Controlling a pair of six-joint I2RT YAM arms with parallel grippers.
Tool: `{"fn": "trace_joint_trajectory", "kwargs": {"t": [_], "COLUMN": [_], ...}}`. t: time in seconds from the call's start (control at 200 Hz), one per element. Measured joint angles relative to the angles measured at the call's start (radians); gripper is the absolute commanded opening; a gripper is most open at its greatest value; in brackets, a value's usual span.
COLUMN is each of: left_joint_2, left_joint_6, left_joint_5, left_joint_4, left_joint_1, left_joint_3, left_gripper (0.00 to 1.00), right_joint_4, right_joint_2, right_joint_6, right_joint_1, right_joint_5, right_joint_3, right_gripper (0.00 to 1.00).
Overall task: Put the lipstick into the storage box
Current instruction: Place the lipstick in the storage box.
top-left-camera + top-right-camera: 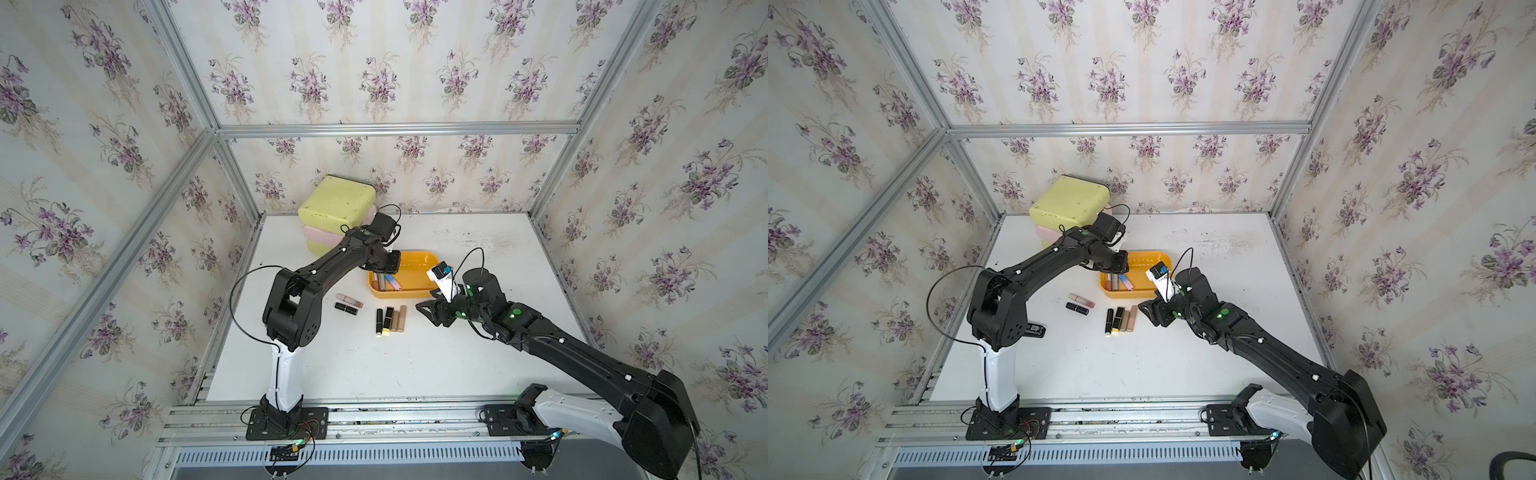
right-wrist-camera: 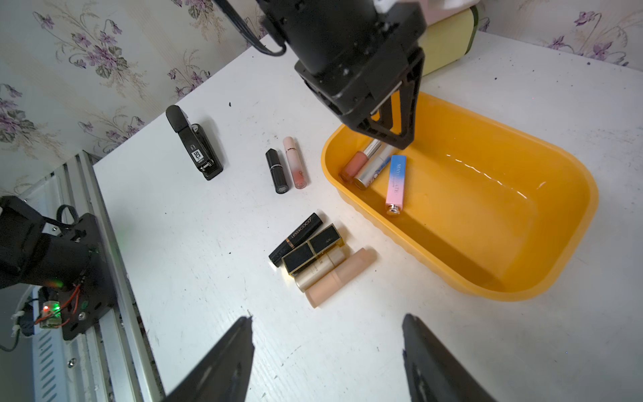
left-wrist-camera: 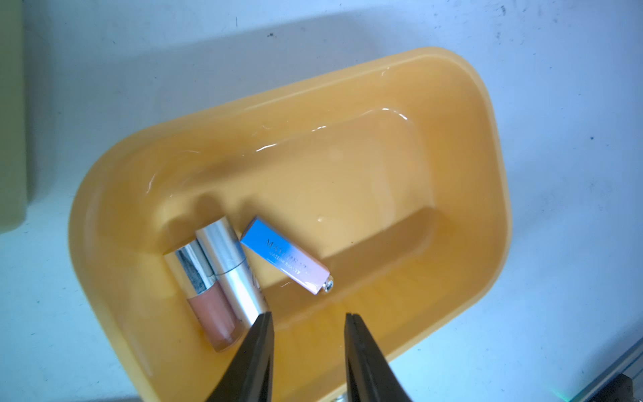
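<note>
The right gripper (image 2: 327, 351) hovers over the middle of the white table (image 1: 478, 353), its two fingers spread wide with only bare tabletop between them. Just left of it lies a tight row of four lipsticks: a round black tube (image 2: 295, 239), a square black-and-gold one (image 2: 311, 247), a pale gold tube (image 2: 318, 271) and a beige tube (image 2: 339, 277), side by side and touching. At about ten o'clock from that row, a short black lipstick (image 2: 277, 170) and a pink gloss tube (image 2: 295, 162) lie parallel, just beside each other. Farther out toward nine o'clock rests a black stapler (image 2: 195, 142).

At about one o'clock from the row sits the orange-yellow storage box (image 2: 522, 289). Three items lie in its left end: a silver-capped peach gloss (image 3: 205, 296), a silver lipstick (image 3: 231, 264) touching it, and a blue-to-pink square lipstick (image 3: 285, 255) slightly apart and angled. The left gripper (image 3: 308, 316) hangs over that end of the box, fingers parted with a gap, pinching nothing.

Behind the box, at eleven o'clock, stands a stack of pale green and pink lidded boxes (image 1: 336, 201).
</note>
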Motion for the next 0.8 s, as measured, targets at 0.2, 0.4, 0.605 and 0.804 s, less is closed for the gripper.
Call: {"fn": "trace_joint_trajectory", "kwargs": {"t": [0.2,0.4,0.605,0.804], "left_joint_2": [-0.136,-0.301,-0.484,-0.697], "left_joint_6": [0.001,0.002,0.015,0.039], "left_joint_5": [0.0,0.006,0.025,0.027], "left_joint_4": [0.013,0.029,0.026,0.013], "left_joint_1": [0.0,0.0,0.001,0.021], "left_joint_3": [-0.089,-0.217,-0.354,-0.484], "left_gripper": [0.35,0.37,0.46,0.69], "right_joint_4": [-0.013,-0.055,-0.114,-0.201], "right_joint_2": [-0.003,0.028,0.162,0.349], "right_joint_6": [0.056,0.128,0.23,0.314], "right_joint_1": [0.0,0.0,0.003,0.039], "right_joint_5": [0.003,0.003,-0.001,-0.001], "right_joint_3": [0.032,0.06,0.142,0.254], "right_gripper": [0.73,0.73,0.69,0.66]}}
